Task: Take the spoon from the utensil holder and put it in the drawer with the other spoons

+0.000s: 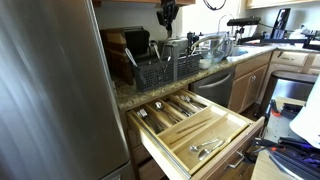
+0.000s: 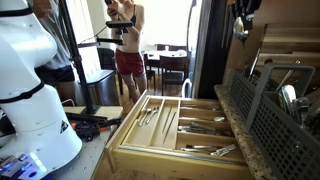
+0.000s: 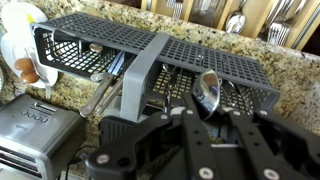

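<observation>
Since the hand [image 3: 205, 120] looks clamped on the handle of the spoon [image 3: 207, 90], with the spoon's bowl sticking out past the fingertips, the lift seems done and the carry to the drawer [image 1: 232, 128] is the step in hand. The spoon hangs over the grey basket [image 3: 100, 45] and looks clear of its rim. In both exterior views the hand sits high above the basket, which stands on the speckled tabletop [image 3: 295, 95].

To do the carry well, I would first travel level, out past the tabletop edge, and descend only once the spoon is over the open drawer. That keeps the dangling bowl from catching the basket's grid or the stone edge. The grip is on a thin, smooth handle, so slow moves without sudden turns should stop the spoon swinging or slipping.

The other spoons [image 3: 236, 22] show at the top of the wrist view. The exterior views are too small to tell which compartment they fill, so that should be checked on the way. Turn the wrist so the handle runs along the dividers [image 1: 190, 118], then lower close and let go low, so the spoon lies flat and does not bounce across.

No brand or label can be read. A mark on the grey appliance [image 3: 30, 130] is too blurred to make out.
</observation>
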Available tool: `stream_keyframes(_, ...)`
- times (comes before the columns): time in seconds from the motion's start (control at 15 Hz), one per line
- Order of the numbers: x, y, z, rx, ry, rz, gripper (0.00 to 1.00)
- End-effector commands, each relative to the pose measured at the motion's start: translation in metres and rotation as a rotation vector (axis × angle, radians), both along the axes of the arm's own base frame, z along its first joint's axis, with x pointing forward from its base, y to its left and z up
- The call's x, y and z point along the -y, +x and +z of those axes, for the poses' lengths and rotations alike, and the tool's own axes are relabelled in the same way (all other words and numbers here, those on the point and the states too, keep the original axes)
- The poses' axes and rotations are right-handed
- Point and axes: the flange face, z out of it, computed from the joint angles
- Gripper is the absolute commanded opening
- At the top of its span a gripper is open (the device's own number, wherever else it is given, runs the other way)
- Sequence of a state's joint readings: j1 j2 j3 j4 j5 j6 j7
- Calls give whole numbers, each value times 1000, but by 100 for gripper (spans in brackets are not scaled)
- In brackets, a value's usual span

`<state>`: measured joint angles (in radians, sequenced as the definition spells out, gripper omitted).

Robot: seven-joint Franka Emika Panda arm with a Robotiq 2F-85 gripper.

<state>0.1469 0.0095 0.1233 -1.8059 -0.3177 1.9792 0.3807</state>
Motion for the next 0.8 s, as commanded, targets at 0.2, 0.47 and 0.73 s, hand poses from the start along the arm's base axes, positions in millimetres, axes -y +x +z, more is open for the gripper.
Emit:
stream_keyframes(0.2, -3, -27, 14, -53, -39, 9, 5)
stream_keyframes(0.47, -6, -31, 13, -95, -50, 24, 5)
stream_keyframes(0.73, -8, -34, 10, -133, -51, 48, 5)
